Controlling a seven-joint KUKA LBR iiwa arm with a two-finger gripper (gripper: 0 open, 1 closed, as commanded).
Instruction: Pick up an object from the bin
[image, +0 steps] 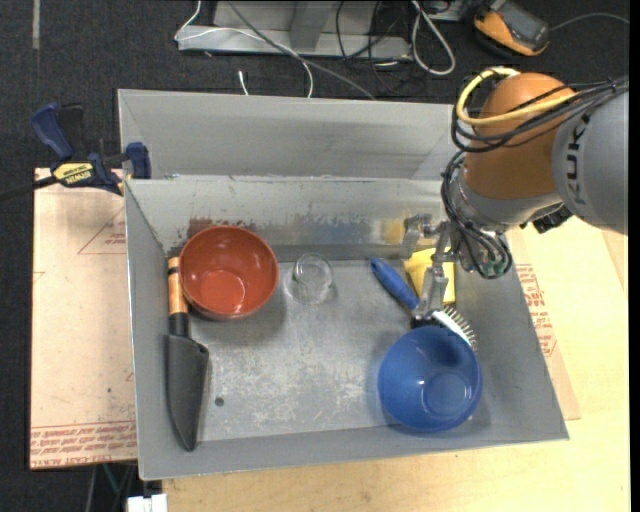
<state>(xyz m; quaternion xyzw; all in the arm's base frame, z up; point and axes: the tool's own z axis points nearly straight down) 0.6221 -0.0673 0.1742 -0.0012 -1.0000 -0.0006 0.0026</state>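
Around the pincer (434, 300) lies the grey bin (300, 385), its floor mostly bare. The blue bowl (428, 385) sits just beyond the tip, toward the near wall, and the orange-red bowl (228, 272) is well apart across the bin. Farther off still, a black scraper (186, 385) with a wooden handle lies along the far side wall. Right under the pincer is a brush (393, 282) with a blue handle and white bristles, the bristle end touching the blue bowl's rim. A yellow block (416, 266) lies just behind it, and a small clear glass (311, 277) stands between the pincer and the orange-red bowl. Whether the pincer is open or closed I cannot tell, and nothing can be seen in its hold. The brush is probably light and stiff. Its narrow handle looks the better place to grip, since the bristles would give.
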